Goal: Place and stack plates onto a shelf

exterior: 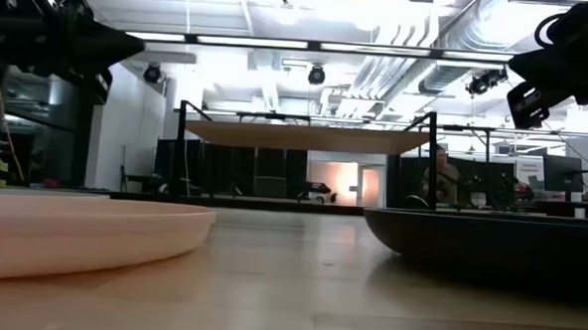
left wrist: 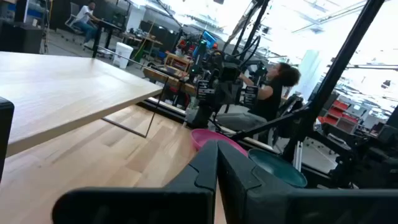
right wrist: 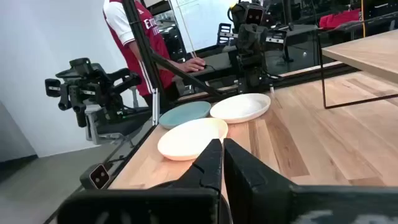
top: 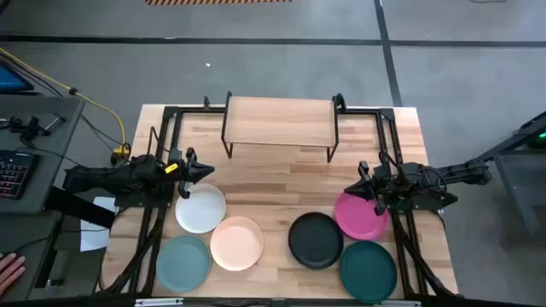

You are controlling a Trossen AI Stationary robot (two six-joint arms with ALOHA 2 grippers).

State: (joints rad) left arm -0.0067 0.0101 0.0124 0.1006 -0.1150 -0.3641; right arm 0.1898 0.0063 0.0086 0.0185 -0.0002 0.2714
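We see the shelf (top: 280, 121) bare at the bench's (top: 281, 183) far edge. All six plates (top: 315, 240) lie on the bench in front of the shelf. Both grippers' jaws are closed: left gripper (top: 207, 173) above the white plate (top: 200, 210), right gripper (top: 363, 182) above the magenta plate (top: 358, 217).

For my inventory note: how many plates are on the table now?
6, none on the shelf: white plate, peach plate and blue-green plate at left; black plate, pink plate and teal plate at right.
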